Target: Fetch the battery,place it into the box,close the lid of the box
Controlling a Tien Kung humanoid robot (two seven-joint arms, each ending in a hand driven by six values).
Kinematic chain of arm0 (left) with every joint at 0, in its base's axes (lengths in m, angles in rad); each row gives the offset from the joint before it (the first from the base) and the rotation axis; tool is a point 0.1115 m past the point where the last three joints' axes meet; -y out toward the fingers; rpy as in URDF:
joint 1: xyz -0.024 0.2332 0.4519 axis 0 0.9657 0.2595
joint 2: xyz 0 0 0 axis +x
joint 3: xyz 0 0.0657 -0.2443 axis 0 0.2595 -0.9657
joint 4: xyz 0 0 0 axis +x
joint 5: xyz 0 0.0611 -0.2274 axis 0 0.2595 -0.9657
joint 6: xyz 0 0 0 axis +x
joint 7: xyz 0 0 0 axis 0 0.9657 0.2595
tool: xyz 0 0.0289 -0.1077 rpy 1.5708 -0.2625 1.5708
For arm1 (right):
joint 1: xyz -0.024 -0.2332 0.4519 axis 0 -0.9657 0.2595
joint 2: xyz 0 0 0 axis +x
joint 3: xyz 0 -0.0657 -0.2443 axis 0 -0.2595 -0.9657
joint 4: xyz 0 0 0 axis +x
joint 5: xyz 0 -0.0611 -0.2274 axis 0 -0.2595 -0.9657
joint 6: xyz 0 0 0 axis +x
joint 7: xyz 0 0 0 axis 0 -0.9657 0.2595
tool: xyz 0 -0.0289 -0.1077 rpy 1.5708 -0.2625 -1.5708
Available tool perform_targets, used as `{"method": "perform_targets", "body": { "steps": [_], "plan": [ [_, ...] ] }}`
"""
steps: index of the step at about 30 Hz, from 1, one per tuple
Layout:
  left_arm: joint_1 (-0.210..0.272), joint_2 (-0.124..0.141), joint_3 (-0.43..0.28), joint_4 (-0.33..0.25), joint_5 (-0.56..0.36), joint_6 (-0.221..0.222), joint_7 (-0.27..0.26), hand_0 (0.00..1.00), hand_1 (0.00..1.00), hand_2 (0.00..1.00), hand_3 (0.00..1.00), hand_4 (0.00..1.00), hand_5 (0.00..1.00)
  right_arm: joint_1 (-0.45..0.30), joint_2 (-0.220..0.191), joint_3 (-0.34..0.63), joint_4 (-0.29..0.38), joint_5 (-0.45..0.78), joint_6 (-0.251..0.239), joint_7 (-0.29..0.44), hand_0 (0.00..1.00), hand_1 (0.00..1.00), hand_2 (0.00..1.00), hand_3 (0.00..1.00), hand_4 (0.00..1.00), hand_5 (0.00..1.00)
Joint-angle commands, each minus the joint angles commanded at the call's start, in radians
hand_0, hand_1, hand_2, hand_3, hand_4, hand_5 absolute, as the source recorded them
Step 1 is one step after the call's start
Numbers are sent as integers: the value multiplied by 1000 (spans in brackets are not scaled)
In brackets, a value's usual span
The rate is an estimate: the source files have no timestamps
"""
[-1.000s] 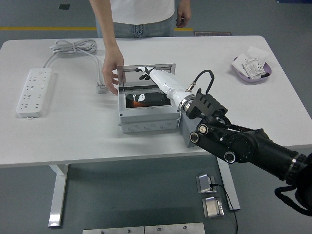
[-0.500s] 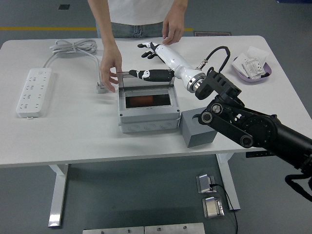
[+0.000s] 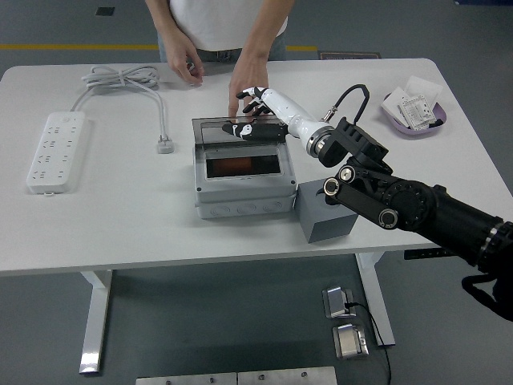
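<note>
The clear lid still stands open at the far side of the grey box, with the battery inside. The right hand, fingers relaxed, rests against its top edge beside a person's hand.

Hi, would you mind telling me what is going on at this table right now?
The right robot hand is reaching over the far edge of the grey box, by its clear lid, which still stands open. A person at the far side has one hand beside the robot hand. Something orange-lit shows inside the box. A power strip lies at the left.
</note>
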Motion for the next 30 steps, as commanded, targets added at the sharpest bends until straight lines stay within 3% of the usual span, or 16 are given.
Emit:
{"method": "perform_targets", "body": {
  "steps": [9,16,23,30],
  "plan": [
    [3,1,-13,1,3,0,-1,615,686,604,622,668,90,-25,-78,-22,172,-94,25,-79,748,670,684,831,870,647],
    [5,-3,-14,1,2,0,0,615,686,604,622,668,90,-33,-115,-45,291,-135,48,-122,739,666,683,828,864,646],
    [6,-5,-12,1,-2,0,0,615,685,605,623,670,92,-54,-125,-65,341,-158,56,-141,730,664,681,826,863,646],
    [9,-7,-11,2,-3,0,1,615,685,604,622,669,94,-75,-128,-66,344,-159,57,-140,717,665,681,826,854,649]
  ]
}}
